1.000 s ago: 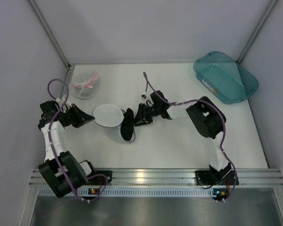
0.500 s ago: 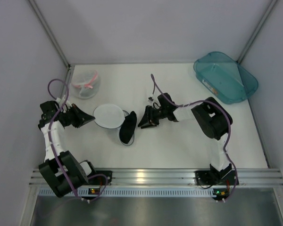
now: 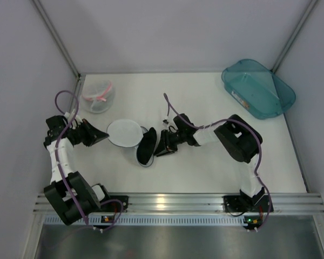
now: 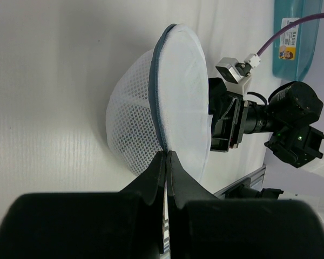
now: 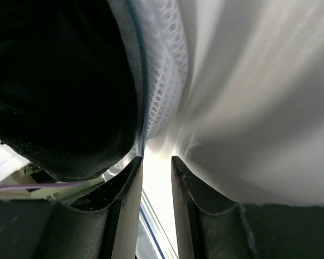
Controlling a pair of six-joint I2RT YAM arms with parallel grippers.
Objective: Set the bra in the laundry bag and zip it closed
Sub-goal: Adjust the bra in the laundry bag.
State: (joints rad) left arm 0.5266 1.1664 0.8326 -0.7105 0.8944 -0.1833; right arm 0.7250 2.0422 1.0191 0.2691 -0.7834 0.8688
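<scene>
From above, the laundry bag [image 3: 124, 133] lies at the worktop's [image 3: 205, 167] 9 o'clock. The left jaws hold its rim so the mouth gapes, and the bra [image 3: 147, 145] sits half inside. The pink-rimmed bag [image 3: 98, 96] and teal bin [image 3: 257, 88] stand well apart. In the left wrist view the jaws are pinched on the grey zip rim [image 4: 157, 91]. In the right wrist view the jaws are slightly parted and grip nothing, nosed up to the bra; its protruding cup would likely block the zip.

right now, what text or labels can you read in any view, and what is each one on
"BASIN": printed sideways on the white sticker on the teal bin, seen in the left wrist view.
Other print on that sticker: too small to read.
Top view: the same sticker is blurred.
No other text shows.
</scene>
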